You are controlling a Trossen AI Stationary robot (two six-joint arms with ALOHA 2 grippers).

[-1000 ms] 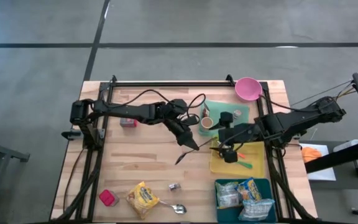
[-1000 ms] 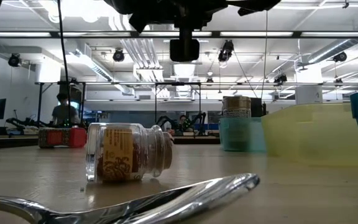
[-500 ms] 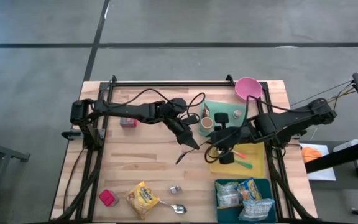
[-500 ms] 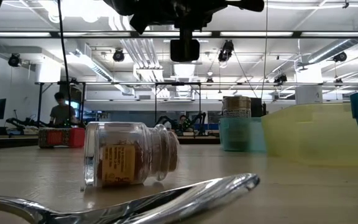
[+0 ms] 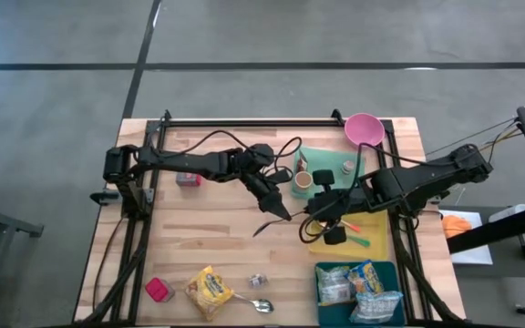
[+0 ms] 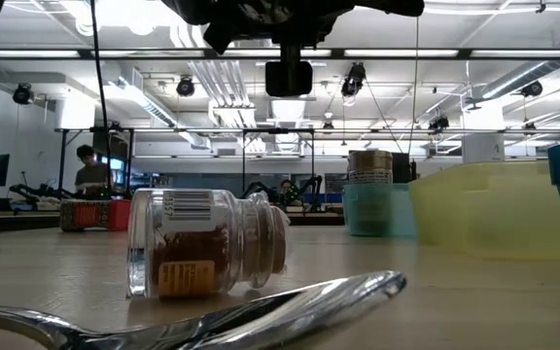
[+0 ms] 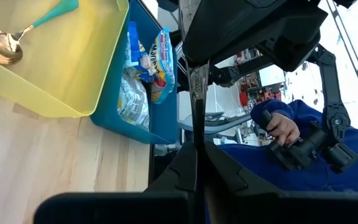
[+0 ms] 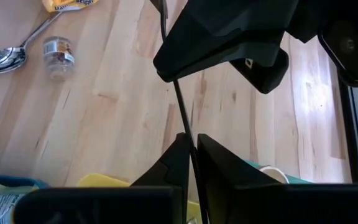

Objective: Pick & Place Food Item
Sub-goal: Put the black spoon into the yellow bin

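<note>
A thin metal utensil [image 5: 264, 228] hangs above the table's middle between my two grippers. My left gripper [image 5: 279, 215] is shut on it, and my right gripper [image 5: 310, 214], facing it from the right, is shut on it too. The utensil's free end [image 5: 255, 234] sticks out past the left gripper toward the near left. Food items lie on the wood near the front edge: a yellow snack bag [image 5: 209, 290], a small jar [image 5: 258, 279] on its side, and a red piece [image 5: 159, 290]. Neither gripper is near them. My left gripper pinches the utensil's shaft [image 7: 195, 134] between its two fingers, which lie along it. The utensil is lifted clear of the table, and one end runs on to the right gripper. My right gripper pinches the shaft's other stretch [image 8: 188, 134] between its two fingers, slanting down from the right, along the shaft. The utensil is clear of the table and passes up into the left gripper.
A yellow tray [image 5: 376, 246] with a green-handled spoon sits at the right. A blue bin [image 5: 322, 310] of snack bags stands in front of it, and a teal tray [image 5: 317, 157] with a cup and a pink bowl [image 5: 364, 129] behind it. A metal spoon [image 5: 259, 305] lies by the jar. A person's hand [image 7: 283, 130] shows beyond the table.
My right gripper has shut on the utensil. The jar has rolled a little on the wood, its brown label turning downward in the low view.
</note>
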